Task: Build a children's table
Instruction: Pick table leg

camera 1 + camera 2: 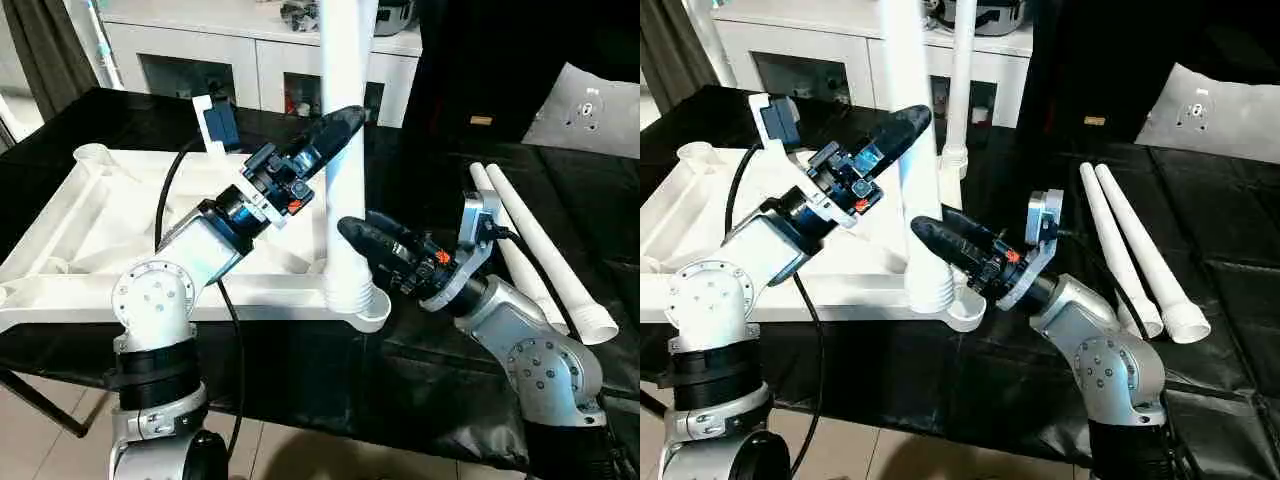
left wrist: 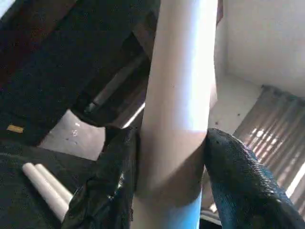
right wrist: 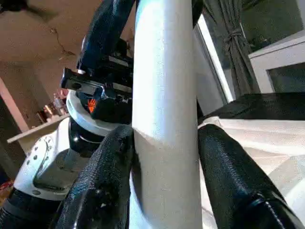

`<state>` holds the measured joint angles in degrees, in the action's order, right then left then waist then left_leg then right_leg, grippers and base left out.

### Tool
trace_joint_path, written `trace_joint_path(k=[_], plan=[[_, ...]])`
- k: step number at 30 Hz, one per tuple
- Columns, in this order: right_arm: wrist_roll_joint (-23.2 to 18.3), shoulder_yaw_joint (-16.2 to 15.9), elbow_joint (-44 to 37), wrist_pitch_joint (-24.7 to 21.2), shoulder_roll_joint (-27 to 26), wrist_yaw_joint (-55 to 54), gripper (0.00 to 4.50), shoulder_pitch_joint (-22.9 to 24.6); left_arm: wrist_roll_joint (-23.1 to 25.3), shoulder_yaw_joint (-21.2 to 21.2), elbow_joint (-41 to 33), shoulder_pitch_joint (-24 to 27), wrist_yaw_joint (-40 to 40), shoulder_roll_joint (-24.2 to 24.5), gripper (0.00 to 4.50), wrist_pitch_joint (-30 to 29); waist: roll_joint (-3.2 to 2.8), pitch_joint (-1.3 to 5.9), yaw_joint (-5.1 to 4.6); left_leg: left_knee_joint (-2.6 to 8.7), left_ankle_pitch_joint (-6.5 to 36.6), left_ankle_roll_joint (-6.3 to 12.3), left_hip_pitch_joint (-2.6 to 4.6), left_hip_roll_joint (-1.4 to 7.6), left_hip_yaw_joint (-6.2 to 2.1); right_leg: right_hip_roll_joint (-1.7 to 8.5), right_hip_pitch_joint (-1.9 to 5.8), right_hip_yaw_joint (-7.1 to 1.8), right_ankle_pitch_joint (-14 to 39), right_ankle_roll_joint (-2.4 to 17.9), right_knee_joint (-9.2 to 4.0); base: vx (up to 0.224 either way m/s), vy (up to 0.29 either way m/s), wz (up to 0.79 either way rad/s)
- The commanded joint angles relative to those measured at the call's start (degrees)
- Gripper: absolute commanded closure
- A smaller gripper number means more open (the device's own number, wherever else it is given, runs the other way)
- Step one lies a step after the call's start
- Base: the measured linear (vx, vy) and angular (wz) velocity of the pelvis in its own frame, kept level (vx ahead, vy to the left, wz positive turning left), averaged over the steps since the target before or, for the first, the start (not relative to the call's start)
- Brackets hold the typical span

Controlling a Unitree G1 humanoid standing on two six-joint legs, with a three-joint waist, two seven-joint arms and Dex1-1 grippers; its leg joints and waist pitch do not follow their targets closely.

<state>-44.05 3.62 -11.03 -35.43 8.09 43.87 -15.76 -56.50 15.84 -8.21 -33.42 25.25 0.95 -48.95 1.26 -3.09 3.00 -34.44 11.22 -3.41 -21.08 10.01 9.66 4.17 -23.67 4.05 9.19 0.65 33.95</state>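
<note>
The children's table top (image 1: 110, 215) lies upside down on a black cloth. One white leg (image 1: 345, 60) is held upright close to its near right corner socket (image 1: 372, 310). My left gripper (image 1: 345, 125) is shut on this leg about halfway up, and in the left wrist view both fingers (image 2: 109, 181) press against the leg (image 2: 178, 95). My right gripper (image 1: 355, 232) is shut on the same leg lower down, just above the socket, with its fingers (image 3: 100, 186) on either side of the leg (image 3: 164, 95). Another leg (image 1: 961, 80) stands upright at the far right corner.
Two loose white legs (image 1: 545, 250) lie side by side on the black cloth (image 1: 300, 350) to the right of my right arm. A white cabinet (image 1: 250, 50) stands behind the table. A white panel (image 1: 590, 110) leans at the back right. A black cable (image 1: 165, 200) arcs over the table top.
</note>
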Motion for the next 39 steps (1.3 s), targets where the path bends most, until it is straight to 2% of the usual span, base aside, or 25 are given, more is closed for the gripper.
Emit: trace_joint_path(k=[1, 6, 11, 17, 18, 19, 20, 22, 25, 26, 28, 30, 34, 35, 38, 39], plan=[[1.25, -0.07, 0.32, 0.88, 0.64, -1.13, 2.73, -0.55, 1.17, -2.22, -2.22, 0.43, 0.9, 0.86, 2.61, 0.07, -0.24, 3.57, 0.05, 4.16, 10.2, 0.9, 0.08, 2.31, -0.71, 3.24, 3.28, -2.39, 21.57, 5.64, -4.83, 0.0, 0.0, 0.0], [2.12, -1.1, -0.11, 0.85, 1.75, -0.73, 2.73, -0.49, 6.08, -7.28, -2.83, 1.68, 3.38, 4.4, 2.66, 0.86, -0.27, 3.59, -0.02, 4.24, 9.83, 0.67, 0.14, 2.4, -0.69, 3.15, 3.25, -2.51, 20.07, 5.57, -4.61, 0.0, 0.0, 0.0], [3.75, -2.47, -0.53, 1.11, 3.31, -0.04, 2.73, -0.46, 7.74, -9.11, -2.11, 1.77, 3.34, 5.86, 2.67, 1.26, -0.38, 3.58, 0.07, 4.22, 10.47, 0.28, 0.2, 2.34, -0.7, 3.19, 3.3, -2.47, 21.03, 5.44, -4.7, 0.0, 0.0, 0.0], [4.66, -2.52, 0.2, 1.99, 4.11, -0.53, 2.76, -1.05, 9.31, -7.41, -0.46, 1.54, 2.96, 6.42, 2.68, 4.76, -0.29, 3.62, -0.01, 4.12, 9.92, 0.49, 0.09, 2.28, -0.64, 3.19, 3.31, -2.51, 20.41, 5.58, -4.62, 0.0, 0.0, 0.0], [5.06, -2.6, 0.34, 2.16, 4.18, -0.7, 2.94, -1.22, 9.59, -6.99, -0.1, 1.42, 2.76, 6.39, 2.68, 5.4, -0.27, 3.68, -0.04, 4.08, 9.64, 0.44, 0.11, 2.28, -0.66, 3.15, 3.34, -2.46, 19.94, 5.62, -4.58, 0.0, 0.0, 0.0], [5.32, -2.69, 0.44, 2.29, 4.25, -0.81, 2.94, -1.34, 9.73, -6.81, 0.14, 1.35, 2.67, 6.45, 2.68, 5.84, -0.28, 3.69, -0.04, 4.1, 9.61, 0.44, 0.12, 2.27, -0.66, 3.16, 3.36, -2.46, 19.76, 5.86, -4.53, 0.0, 0.0, 0.0], [5.67, -2.79, 0.51, 2.47, 4.31, -0.99, 3.18, -1.44, 10.08, -6.88, 0.26, 1.36, 2.67, 6.63, 2.68, 6.2, -0.29, 3.69, -0.01, 4.08, 9.66, 0.5, 0.1, 2.26, -0.65, 3.16, 3.34, -2.45, 19.7, 5.95, -4.54, 0.0, 0.0, 0.0], [7.01, -2.85, 1.14, 3.35, 4.19, -2.17, 3.21, -2.14, 11.74, -6.94, 0.94, 1.11, 2.08, 6.88, 2.68, 8.29, -0.03, 3.71, -0.07, 4.08, 9.61, 0.54, 0.15, 2.36, -0.63, 3.21, 3.31, -2.5, 19.39, 6.17, -4.5, 0.0, 0.0, 0.0], [7.69, -2.67, 1.64, 3.61, 4.03, -2.93, 3.21, -2.74, 12.49, -6.37, 1.55, 0.56, 1.14, 6.51, 2.68, 9.77, -0.16, 3.73, -0.17, 4.05, 9.25, 0.57, 0.14, 2.35, -0.65, 3.18, 3.4, -2.51, 18.34, 6.68, -4.27, 0.0, 0.0, 0.0], [7.7, -2.58, 1.93, 3.59, 4.04, -3.23, 3.21, -2.99, 12.67, -6.0, 1.83, 0.22, 0.75, 6.24, 2.68, 10.43, 0.08, 3.74, -0.23, 4.01, 9.19, 0.66, 0.12, 2.32, -0.57, 3.16, 3.39, -2.52, 18.28, 6.67, -4.31, 0.0, 0.0, 0.0], [7.74, -2.45, 2.49, 3.62, 4.07, -3.74, 3.21, -3.42, 12.92, -5.52, 2.29, -0.23, 0.32, 5.83, 2.68, 11.41, 0.11, 3.71, -0.17, 4.0, 9.17, 0.77, 0.11, 2.29, -0.53, 3.24, 3.38, -2.54, 18.95, 6.55, -4.39, 0.0, 0.0, 0.0], [7.96, -2.17, 3.16, 3.85, 3.92, -4.21, 2.86, -3.97, 13.85, -5.32, 2.79, -0.47, -0.36, 5.7, 2.69, 12.86, 0.2, 3.78, -0.2, 3.92, 8.7, 0.9, 0.06, 2.28, -0.51, 3.23, 3.42, -2.55, 18.19, 6.72, -4.33, 0.0, 0.0, 0.0], [9.13, -1.72, 4.29, 5.37, 3.67, -4.87, 2.72, -4.65, 14.62, -4.9, 3.98, -0.83, -1.5, 5.52, 2.7, 14.22, 0.26, 3.8, -0.19, 3.9, 8.34, 1.15, 0.08, 2.29, -0.47, 3.23, 3.39, -2.56, 17.59, 6.82, -4.16, 0.0, 0.0, 0.0], [9.13, -1.72, 4.29, 5.37, 3.67, -4.87, 2.45, -4.65, 14.62, -4.9, 3.98, -0.83, -1.5, 5.52, 2.7, 14.22, 0.25, 3.82, -0.19, 3.88, 8.26, 1.11, 0.09, 2.29, -0.5, 3.28, 3.4, -2.56, 17.62, 6.89, -4.1, 0.0, 0.0, 0.0], [7.77, -1.09, 4.83, 4.73, 3.97, -4.44, 2.36, -5.25, 14.98, -5.17, 4.67, -1.39, -0.79, 6.03, 2.7, 14.99, 0.24, 3.87, -0.09, 3.85, 7.72, 1.31, 0.12, 2.33, -0.49, 3.26, 3.45, -2.6, 16.7, 7.32, -3.99, 0.0, 0.0, 0.0], [7.59, -1.05, 4.84, 4.62, 4.13, -4.32, 2.13, -5.36, 15.25, -5.41, 4.81, -1.5, -0.52, 6.21, 2.7, 15.13, 0.23, 3.86, -0.09, 3.87, 7.58, 1.43, 0.13, 2.34, -0.48, 3.24, 3.49, -2.58, 16.15, 7.52, -3.93, 0.0, 0.0, 0.0]])
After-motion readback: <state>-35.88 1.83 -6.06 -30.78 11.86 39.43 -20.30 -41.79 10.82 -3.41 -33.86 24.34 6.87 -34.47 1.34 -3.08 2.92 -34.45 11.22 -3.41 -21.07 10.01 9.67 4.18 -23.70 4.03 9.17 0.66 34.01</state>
